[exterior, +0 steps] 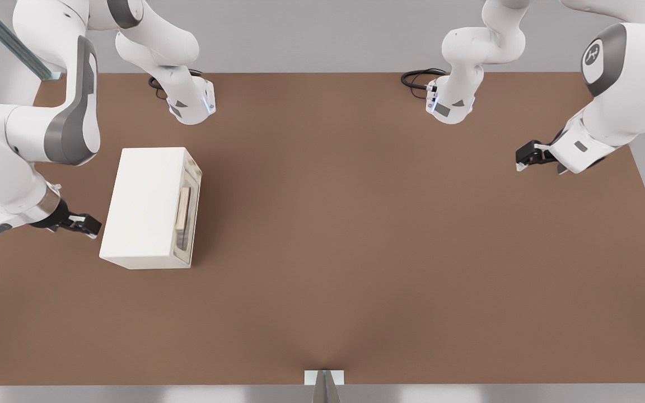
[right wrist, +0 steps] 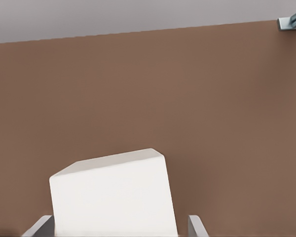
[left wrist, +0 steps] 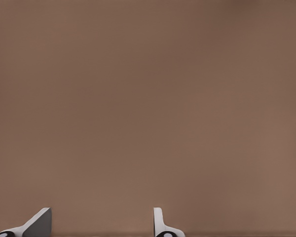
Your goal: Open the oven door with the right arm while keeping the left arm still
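claw hovering released behind the oven, on the front view's left | oven door sitting closed on the far face, wooden handle across it | advice: swinging round over the counter, approaching the handle squarely before pulling

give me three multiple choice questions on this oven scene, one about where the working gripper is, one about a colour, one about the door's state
1. Where is the gripper?
A. at the oven's closed back, away from the door
B. on the handle
C. above the table's middle

2. What colour is the handle?
A. black
B. pale wood
C. red

3. How is the oven door?
A. hanging wide open
B. removed
C. shut

Answers:
1 A, the front view puts it on the side opposite the door.
2 B, the bar is light tan.
3 C, the door lies flush with the oven's front.
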Available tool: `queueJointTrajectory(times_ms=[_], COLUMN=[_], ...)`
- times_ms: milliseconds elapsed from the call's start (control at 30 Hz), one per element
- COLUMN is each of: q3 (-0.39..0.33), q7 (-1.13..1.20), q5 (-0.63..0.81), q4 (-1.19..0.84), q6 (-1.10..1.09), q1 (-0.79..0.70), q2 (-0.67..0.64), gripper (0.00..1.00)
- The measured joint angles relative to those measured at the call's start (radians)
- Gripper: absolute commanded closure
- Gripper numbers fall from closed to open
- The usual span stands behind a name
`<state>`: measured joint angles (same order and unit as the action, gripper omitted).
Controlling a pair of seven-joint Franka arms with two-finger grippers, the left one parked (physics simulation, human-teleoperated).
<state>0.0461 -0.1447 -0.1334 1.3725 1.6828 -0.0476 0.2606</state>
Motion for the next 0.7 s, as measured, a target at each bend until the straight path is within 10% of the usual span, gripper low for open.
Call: queueJointTrajectory(times_ms=[300,467,700], q3=[0.004,0.005,0.004], q7=[0.013,-0.060,-0.217], q5=[-0.259,-0.419,-0.560], q4=[0.147,0.202,0.201], q6=[-0.103,-0.197,-0.325], q1=[0.278,0.458,0.552], q2=[0.068,0.164,0.261], gripper=[0.03,0.78,0.79])
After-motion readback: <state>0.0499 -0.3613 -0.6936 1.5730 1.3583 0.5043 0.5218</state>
